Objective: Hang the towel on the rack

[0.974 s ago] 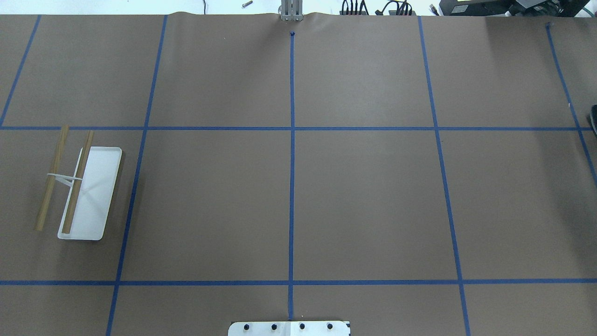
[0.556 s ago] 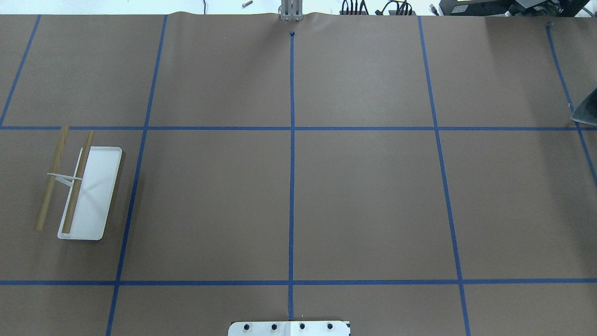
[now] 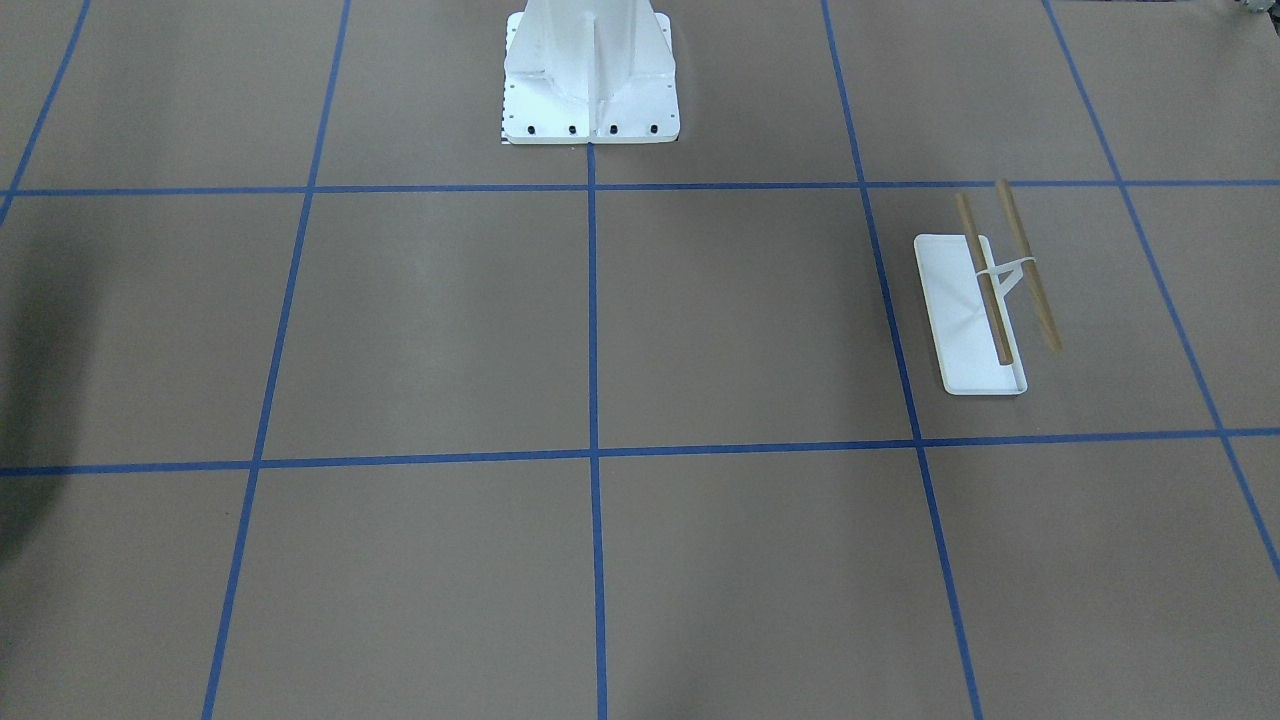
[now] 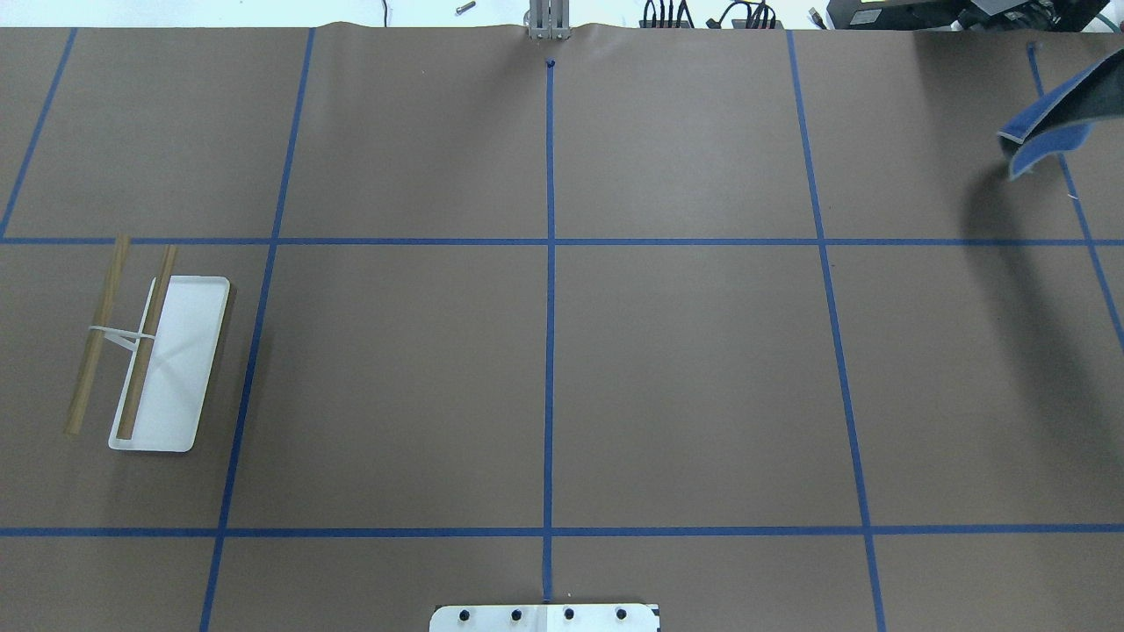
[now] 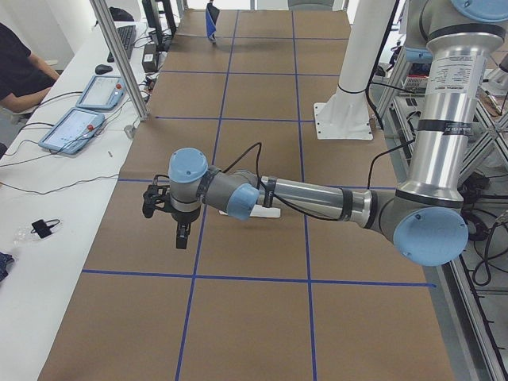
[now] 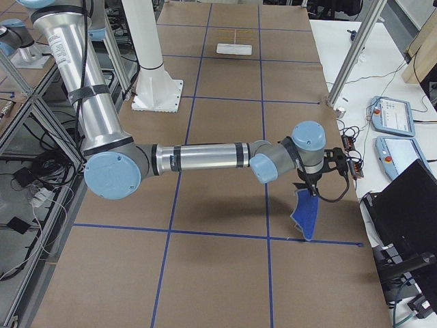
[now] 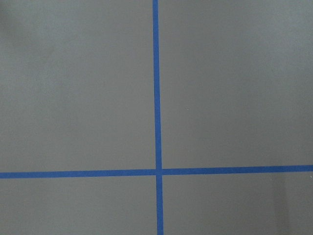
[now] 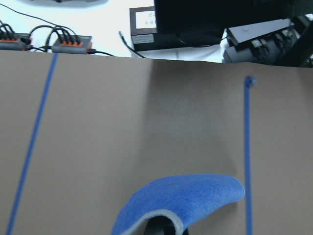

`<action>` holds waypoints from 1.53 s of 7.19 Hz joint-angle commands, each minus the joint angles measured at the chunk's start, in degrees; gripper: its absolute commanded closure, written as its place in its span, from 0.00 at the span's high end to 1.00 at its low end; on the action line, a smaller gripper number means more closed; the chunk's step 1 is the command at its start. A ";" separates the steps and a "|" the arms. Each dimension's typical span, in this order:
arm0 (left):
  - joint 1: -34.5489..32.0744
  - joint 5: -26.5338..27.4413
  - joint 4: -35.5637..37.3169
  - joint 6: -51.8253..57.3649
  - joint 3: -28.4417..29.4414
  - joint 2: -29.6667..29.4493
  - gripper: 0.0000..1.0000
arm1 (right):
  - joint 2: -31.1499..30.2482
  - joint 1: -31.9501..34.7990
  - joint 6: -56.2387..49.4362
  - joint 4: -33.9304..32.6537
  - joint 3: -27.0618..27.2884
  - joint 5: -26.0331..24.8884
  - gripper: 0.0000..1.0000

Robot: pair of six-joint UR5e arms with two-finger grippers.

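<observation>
The towel (image 4: 1049, 114), royal blue with a grey underside, hangs in the air over the table's far right corner. In the exterior right view the towel (image 6: 307, 212) dangles from my right gripper (image 6: 306, 186). In the right wrist view its blue fold (image 8: 186, 203) covers the fingers. The rack (image 4: 167, 360), a white tray with two tan rods (image 4: 97, 333), stands at the left; it also shows in the front view (image 3: 970, 310). My left gripper (image 5: 181, 234) hovers over the paper near the rack; it is open.
The white bolted pedestal (image 3: 590, 80) stands at the robot's side of the table. Brown paper with a blue tape grid (image 4: 549, 351) covers the table. Tablets (image 6: 392, 116) and cables lie on the operators' desk beyond the far edge, where a person (image 5: 20, 71) sits.
The towel has come into the overhead view from the right edge, moving toward the table's far side; its blue face now shows. The rack has not moved.
</observation>
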 commanded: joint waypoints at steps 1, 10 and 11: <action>3.85 -3.13 0.35 -13.17 -0.01 -6.16 0.98 | 1.39 -4.95 5.45 -12.97 17.12 0.60 0.00; 23.10 -5.85 4.30 -68.45 0.51 -34.29 0.98 | 8.87 -38.41 33.22 -17.25 41.96 -27.39 0.00; 25.12 -5.68 3.87 -72.08 0.51 -35.62 0.98 | 8.96 -42.12 34.82 -17.25 44.42 -31.10 0.00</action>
